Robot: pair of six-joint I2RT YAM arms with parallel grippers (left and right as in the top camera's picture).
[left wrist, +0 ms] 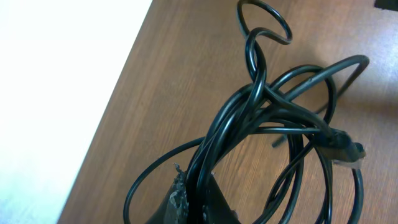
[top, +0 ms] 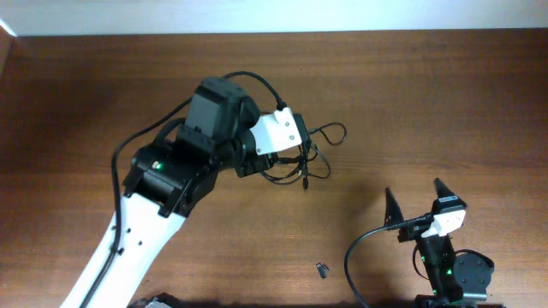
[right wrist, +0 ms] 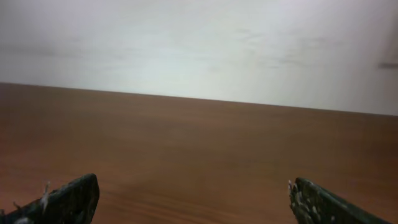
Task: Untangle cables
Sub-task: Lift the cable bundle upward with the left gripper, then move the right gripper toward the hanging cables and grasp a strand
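The cables [left wrist: 261, 112] are thin black cords, looped and twisted into one bunch near the middle of the table [top: 445, 85]. One cord ends in a small plug [left wrist: 341, 144]. The left gripper [left wrist: 194, 190] is pinched tight on the bunch. The right gripper [top: 415, 198] is wide open, holds nothing, and sits well apart. A good way is probably to hold the bunch steady while the free gripper gently pulls out one loose loop, with no hard tugs.

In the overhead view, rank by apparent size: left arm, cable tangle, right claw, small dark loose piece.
1. left arm, by far largest.
2-3. cable tangle and right claw look about alike in spread; not ranking them.
4. small dark loose piece, smallest.
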